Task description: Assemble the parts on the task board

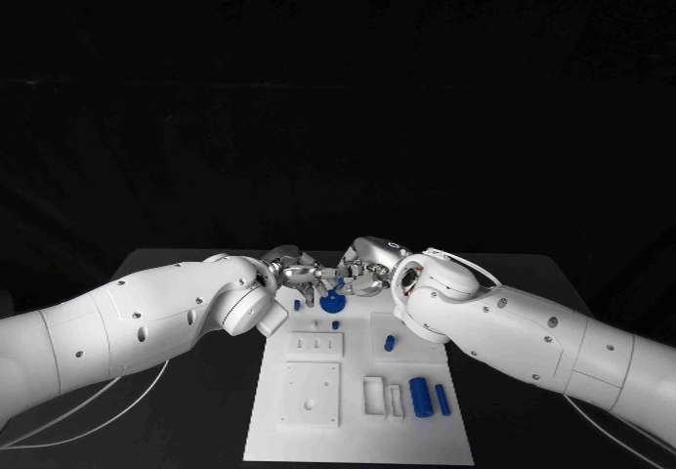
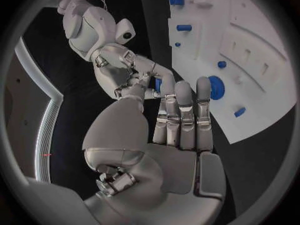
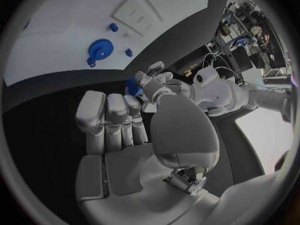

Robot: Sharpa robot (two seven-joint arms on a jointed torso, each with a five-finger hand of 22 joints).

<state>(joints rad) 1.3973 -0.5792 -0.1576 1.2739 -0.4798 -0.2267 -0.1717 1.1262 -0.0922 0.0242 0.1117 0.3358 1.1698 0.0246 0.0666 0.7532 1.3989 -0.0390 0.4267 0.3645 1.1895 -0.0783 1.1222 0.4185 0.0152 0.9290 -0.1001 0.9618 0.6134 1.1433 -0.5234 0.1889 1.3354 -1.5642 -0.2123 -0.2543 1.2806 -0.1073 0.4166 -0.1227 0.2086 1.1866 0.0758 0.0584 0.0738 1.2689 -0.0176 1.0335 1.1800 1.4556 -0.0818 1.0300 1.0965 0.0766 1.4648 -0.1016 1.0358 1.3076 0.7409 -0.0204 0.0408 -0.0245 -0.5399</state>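
The black desk carries the white task board, whose near end lies just above the bottom edge of the head view. Both white arms meet over the board's far end, and their bulk hides the board's far corners. The left robot hand and the right robot hand come together fingertip to fingertip above the far edge. In the wrist views a small blue part sits between the two sets of fingertips; the left robot hand's fingers are straight and side by side. Whether the right robot hand grips it or merely touches it cannot be told, since the fingers overlap there. The left robot hand is still partly open. Just below the hands on the board lies a round blue gear, partly covered by fingertips in the head view. Nearer the robot, two blue cylinders lie side by side on the board's right half, with a smaller blue peg between them and the gear.
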